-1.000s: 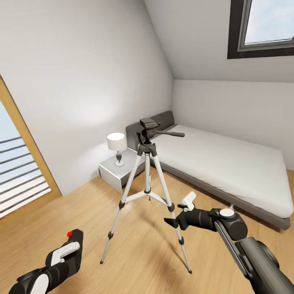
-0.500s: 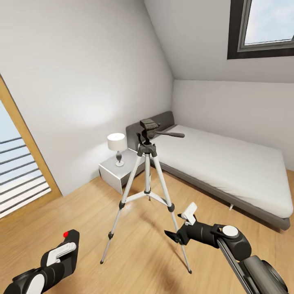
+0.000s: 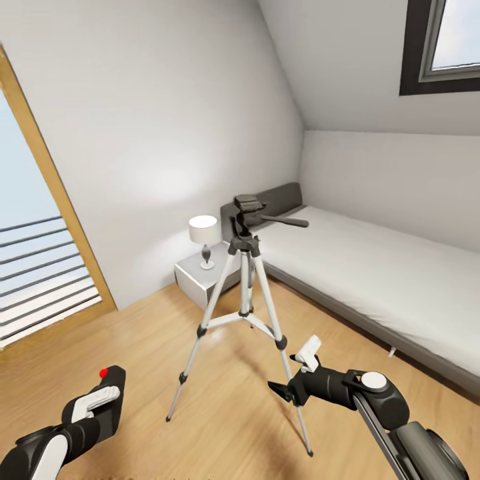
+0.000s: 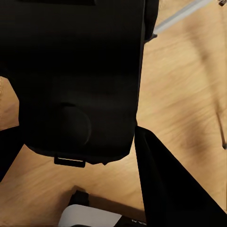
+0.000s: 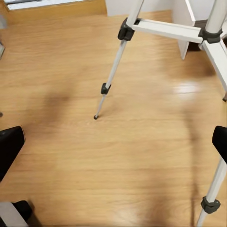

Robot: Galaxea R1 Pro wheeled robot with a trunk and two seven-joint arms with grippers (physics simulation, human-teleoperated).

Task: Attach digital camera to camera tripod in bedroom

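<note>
The camera [image 3: 107,400] sat low at about seven o'clock in the head view, clamped in the left gripper [image 3: 100,405], its red button [image 3: 103,373] facing up. In the left wrist view the black body [image 4: 75,75] sat between the fingers, held by its sides. The tripod [image 3: 243,313] stood on the wood floor [image 3: 133,347] near the centre, well apart from the camera, toward one o'clock from it. Its black head [image 3: 247,203] and long handle [image 3: 283,220] rose well above both arms.

The right gripper [image 3: 293,373] hung at about five o'clock, spread wide with nothing in it, close beside the near leg [image 3: 293,393]. In the right wrist view the fingers [image 5: 9,146] stood far apart over bare floor.

The camera looked rigid, small and probably light, yet smooth-sided, so it could have slipped or twisted in a two-finger pinch. The side hold seemed right because it left the underside free to meet the mounting plate. The tripod appeared light and top-heavy on thin legs. A sideways push at the head might have tipped it, so bracing it with the free gripper at the collar [image 3: 243,247] under the head would have been wise, not at the handle, which would likely swivel. The bed [image 3: 373,267] and the nightstand with its lamp [image 3: 204,233] stood behind.
</note>
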